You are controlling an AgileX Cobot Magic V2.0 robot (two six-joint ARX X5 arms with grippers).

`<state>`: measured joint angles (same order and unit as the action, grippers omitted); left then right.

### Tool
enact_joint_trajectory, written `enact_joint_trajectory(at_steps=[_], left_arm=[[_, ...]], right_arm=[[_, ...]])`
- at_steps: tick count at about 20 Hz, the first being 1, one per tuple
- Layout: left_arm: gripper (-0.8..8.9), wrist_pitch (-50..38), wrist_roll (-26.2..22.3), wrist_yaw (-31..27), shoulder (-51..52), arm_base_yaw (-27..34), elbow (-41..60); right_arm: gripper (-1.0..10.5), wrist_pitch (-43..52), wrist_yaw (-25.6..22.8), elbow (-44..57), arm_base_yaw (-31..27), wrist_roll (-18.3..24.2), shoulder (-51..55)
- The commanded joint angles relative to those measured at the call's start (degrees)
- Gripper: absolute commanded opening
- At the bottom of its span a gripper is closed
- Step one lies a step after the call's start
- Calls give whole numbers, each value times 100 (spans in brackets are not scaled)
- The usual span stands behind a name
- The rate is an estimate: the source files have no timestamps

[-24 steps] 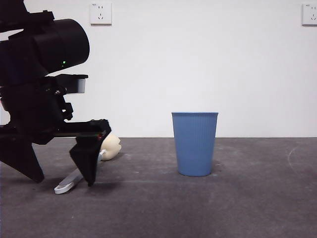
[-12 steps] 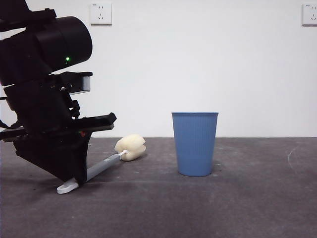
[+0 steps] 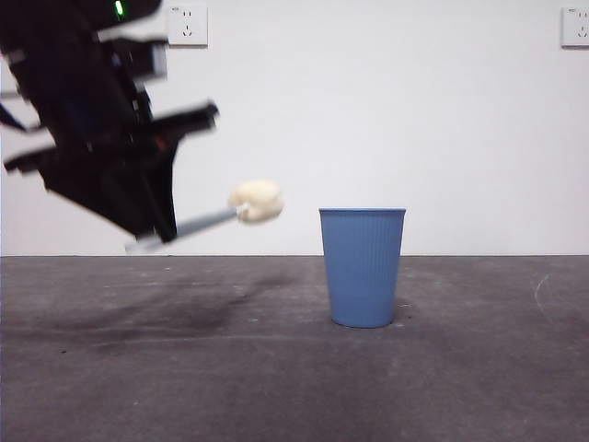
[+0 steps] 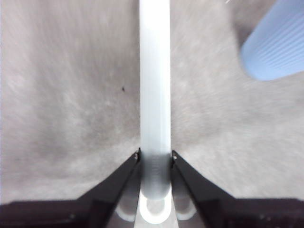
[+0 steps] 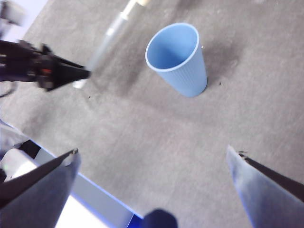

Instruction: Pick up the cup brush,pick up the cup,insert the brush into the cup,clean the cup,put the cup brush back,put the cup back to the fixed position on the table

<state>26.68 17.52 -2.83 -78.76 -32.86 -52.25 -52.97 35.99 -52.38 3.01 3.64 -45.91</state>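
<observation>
The dark grey surface (image 3: 276, 368) runs bare across the foreground. Farther back, the blue cup (image 3: 362, 267) stands upright on it, mouth open upward. To one side, well above the surface, the left tool (image 3: 152, 226) is clenched on the grey handle of the cup brush (image 3: 207, 221), near its looped end (the wrist view shows both jaws pressed against the handle). The brush is tilted, its cream sponge head (image 3: 257, 201) raised toward the cup but apart from it. The right tool (image 5: 152, 161) hangs high off to the side of the cup, jaws spread wide, holding nothing.
</observation>
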Motion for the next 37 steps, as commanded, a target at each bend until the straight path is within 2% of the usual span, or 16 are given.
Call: enact_joint_trajectory(at_steps=[1,5,8,13,20,22,26,29,37], left_arm=[[-9,387,-337,-9,457,-4,2],[-9,1121,-671,-15,1578,-4,2],[-9,1602,-684,-17,2369,-4,2],[-9,2138,-678,-13,3056,-4,2],[-9,2524,-684,-7,3171,-4,2],[-9,2524,-686,-7,3171,-4,2],[-9,2531,-708,-9,3171,-4,2],[-9,2546,-706,-9,3171,-4,2],[-9,2551,-704,-13,3171,-4,2]], right_arm=[[561,146,11,-2,48,-66,-160],[559,949,306,378,245,-153,-588],[559,1775,293,872,431,-190,-822],[559,3167,92,1462,782,-378,-1416],[559,5108,-538,1858,1283,-439,-2802],[559,5528,-758,1858,1412,-363,-3213],[559,6516,-824,1858,1674,-269,-4035],[560,7093,-1207,1858,1816,-118,-4465],[562,8723,-1386,1858,2004,-131,-5421]])
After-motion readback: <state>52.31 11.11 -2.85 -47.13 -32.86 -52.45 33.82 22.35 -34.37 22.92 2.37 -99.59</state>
